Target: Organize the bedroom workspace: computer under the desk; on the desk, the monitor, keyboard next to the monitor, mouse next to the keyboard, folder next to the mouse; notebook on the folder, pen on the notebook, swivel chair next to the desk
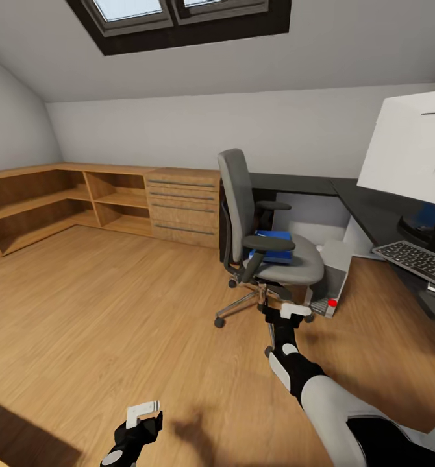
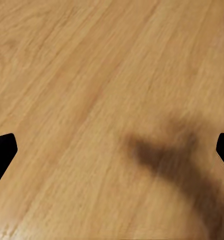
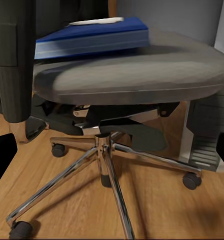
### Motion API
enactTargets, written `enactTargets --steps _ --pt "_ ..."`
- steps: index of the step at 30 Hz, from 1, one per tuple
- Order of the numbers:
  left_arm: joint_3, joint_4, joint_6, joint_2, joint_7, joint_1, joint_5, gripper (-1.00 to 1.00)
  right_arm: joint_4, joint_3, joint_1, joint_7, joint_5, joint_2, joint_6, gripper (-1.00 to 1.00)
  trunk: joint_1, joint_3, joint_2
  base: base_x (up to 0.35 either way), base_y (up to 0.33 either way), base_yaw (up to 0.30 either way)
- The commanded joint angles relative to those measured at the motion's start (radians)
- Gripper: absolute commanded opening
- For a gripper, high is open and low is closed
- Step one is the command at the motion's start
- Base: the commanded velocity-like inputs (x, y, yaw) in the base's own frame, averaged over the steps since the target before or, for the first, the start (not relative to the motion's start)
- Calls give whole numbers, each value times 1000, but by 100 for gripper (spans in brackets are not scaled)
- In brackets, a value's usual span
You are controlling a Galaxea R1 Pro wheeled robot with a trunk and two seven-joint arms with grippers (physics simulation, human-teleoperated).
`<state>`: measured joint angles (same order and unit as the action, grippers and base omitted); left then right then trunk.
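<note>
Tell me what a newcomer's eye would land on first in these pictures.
First, the grey swivel chair in mid-room beside the black desk, with the blue folder on its seat and a thin white pen on top. Next, the big white-backed monitor above the keyboard at the right. The right tool reaches toward the chair's chrome base.

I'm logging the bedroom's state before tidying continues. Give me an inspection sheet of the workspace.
Surface: black desk carries monitor and keyboard.
Job's things: blue folder lies on swivel chair seat, a white pen on top; computer stands on the floor beside the chair.
Clutter: nothing seen.
Grippers: left hand over bare floor, open; right hand near the chair base, open.
Cables: nothing seen.
Surroundings: wooden shelving, drawer chest, skylight.
</note>
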<state>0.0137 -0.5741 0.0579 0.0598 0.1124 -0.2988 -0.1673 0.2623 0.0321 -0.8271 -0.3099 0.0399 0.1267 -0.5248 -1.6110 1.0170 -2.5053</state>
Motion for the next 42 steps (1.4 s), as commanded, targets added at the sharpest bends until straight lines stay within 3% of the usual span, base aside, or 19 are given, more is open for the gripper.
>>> enactTargets --steps 1,24,38,42 --pt "2 0 3 0 3 0 -9 100 -8 3 -1 -3 3 1 -3 100 1 -3 0 0 0 0" --pt "2 0 2 0 2 0 -9 100 -53 5 2 -5 0 0 -2 100 11 -95 5 0 0 -136" --pt "2 0 2 0 3 0 -9 100 -67 5 2 -5 -1 2 -3 100 65 -139 103 0 0 -18" --pt "2 0 2 -1 -1 0 -9 100 -69 5 2 -5 -1 2 -3 100 65 -139 103 0 0 0"
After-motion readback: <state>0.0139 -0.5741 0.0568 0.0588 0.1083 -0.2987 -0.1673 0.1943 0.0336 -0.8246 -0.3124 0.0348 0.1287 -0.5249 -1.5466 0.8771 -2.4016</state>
